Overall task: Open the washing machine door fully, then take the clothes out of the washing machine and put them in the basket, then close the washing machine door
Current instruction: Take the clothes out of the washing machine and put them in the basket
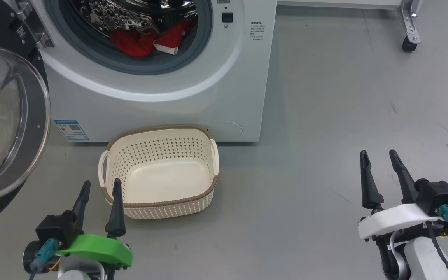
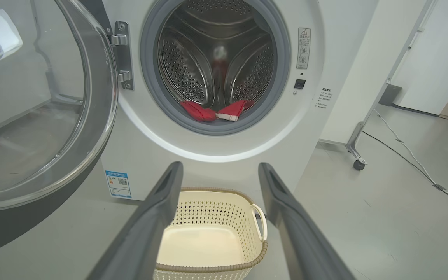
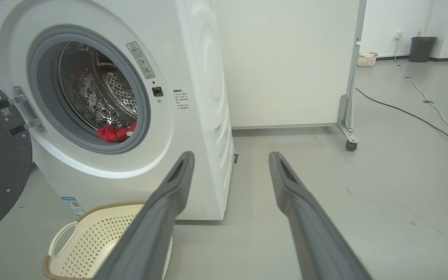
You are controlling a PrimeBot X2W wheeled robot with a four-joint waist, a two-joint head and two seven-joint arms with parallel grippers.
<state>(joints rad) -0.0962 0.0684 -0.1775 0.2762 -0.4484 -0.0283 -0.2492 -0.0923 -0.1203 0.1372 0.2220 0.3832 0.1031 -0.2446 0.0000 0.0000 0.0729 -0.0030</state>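
The white washing machine [image 1: 228, 89] stands with its round port uncovered. Its door [image 1: 2, 128], a black ring around a clear glass bowl, is swung wide to the left on its hinge [image 2: 121, 54]. Red clothes [image 1: 146, 39] with white trim lie at the bottom front of the steel drum [image 2: 216, 58]. The cream basket [image 1: 169, 202] sits on the floor in front of the machine and has nothing in it. My left gripper [image 1: 101, 186] is open beside the basket's left handle. My right gripper [image 1: 379, 155] is open over bare floor, far right of the basket.
A white panel on a wheeled metal leg [image 1: 408, 27] stands to the machine's right. Cables [image 3: 414, 112] run across the grey floor further right, with a bin [image 3: 422, 48] and a small basket [image 3: 367, 59] by the far wall.
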